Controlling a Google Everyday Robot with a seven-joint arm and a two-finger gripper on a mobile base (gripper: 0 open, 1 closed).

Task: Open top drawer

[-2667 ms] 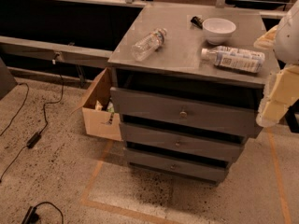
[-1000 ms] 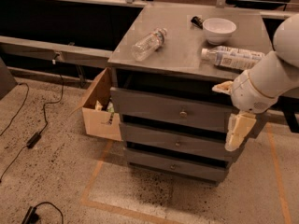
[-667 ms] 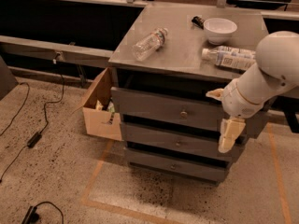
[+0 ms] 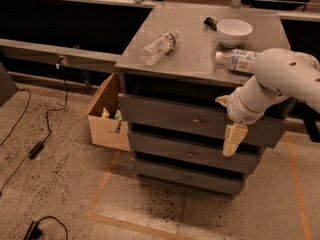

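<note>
The top drawer [image 4: 160, 113] is the tallest dark-grey front of three in the cabinet, with a small round metal knob [image 4: 196, 120] at its centre. It looks closed, flush with the two shallower drawers [image 4: 170, 151] below it. My gripper [image 4: 233, 139] hangs from the white arm [image 4: 280, 79], pointing downward in front of the top drawer's lower edge, a little right of and below the knob. It does not touch the knob.
On the cabinet top lie a clear bottle [image 4: 159, 46], a second labelled bottle [image 4: 239, 60], a white bowl [image 4: 234, 31] and a small dark object [image 4: 210, 22]. An open cardboard box [image 4: 106, 119] stands left of the cabinet. Cables [image 4: 35, 146] and orange tape [image 4: 102, 186] lie on the floor.
The arm has swung in from the right edge of the view, moving left and down, so the gripper now hangs in front of the top drawer near its knob. The drawers have not moved.
</note>
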